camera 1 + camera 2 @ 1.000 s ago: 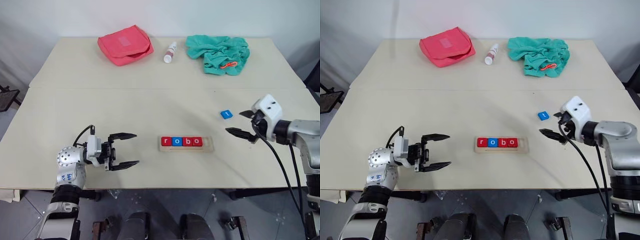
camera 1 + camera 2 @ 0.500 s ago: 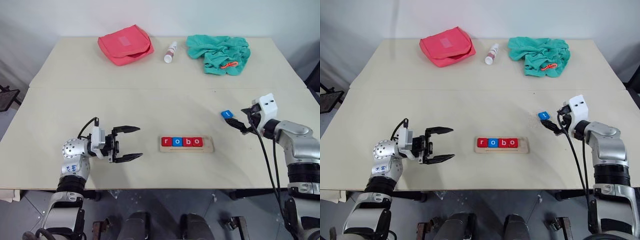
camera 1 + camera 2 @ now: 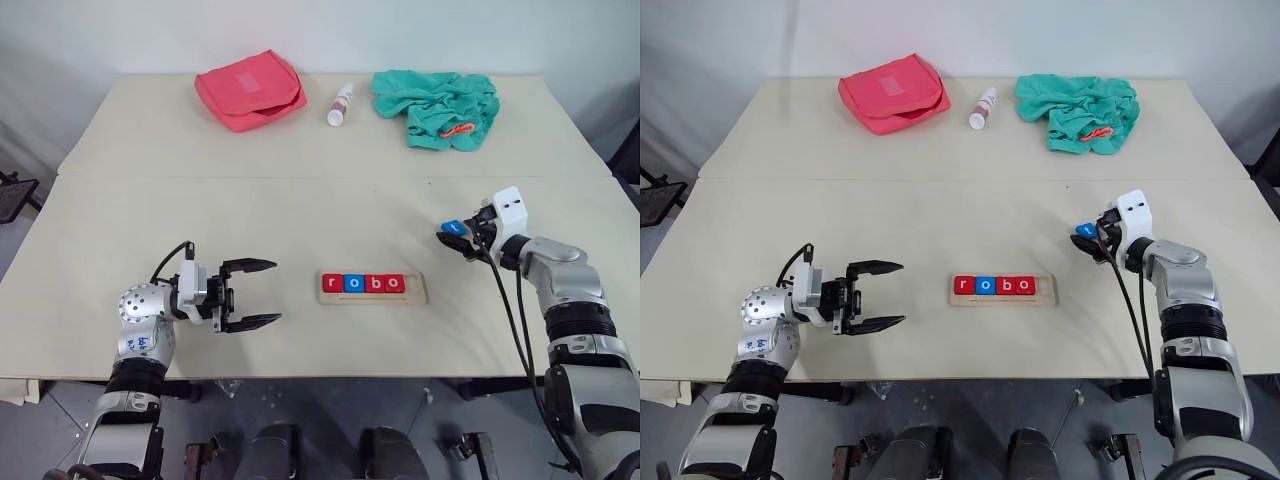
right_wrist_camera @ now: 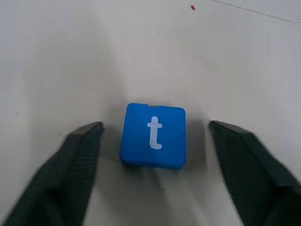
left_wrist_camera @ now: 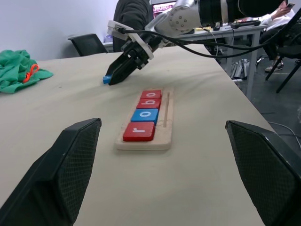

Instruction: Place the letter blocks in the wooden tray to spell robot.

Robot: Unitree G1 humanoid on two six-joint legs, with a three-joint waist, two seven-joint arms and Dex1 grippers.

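The wooden tray [image 3: 416, 291] lies near the table's front edge. Four letter blocks sit in it side by side, spelling r [image 3: 333, 283], o [image 3: 354, 283], b [image 3: 374, 283], o [image 3: 395, 283], in red, blue, red, red. The tray's right end is bare. A blue block marked t [image 4: 153, 135] lies flat on the table right of the tray, beyond its far edge [image 3: 453, 227]. My right gripper [image 3: 449, 236] is open and low over it, one finger on each side with a gap to the block. My left gripper [image 3: 249, 294] hangs open left of the tray, holding nothing.
Along the far edge lie a pink pouch [image 3: 250, 88], a small white bottle [image 3: 340, 104] and a crumpled green cloth [image 3: 436, 105]. A seam [image 3: 300, 178] between two tabletops runs across the middle.
My right gripper has gone forward and down to the t block and now straddles it, its fingers closer together. The left gripper has stayed about where it was.
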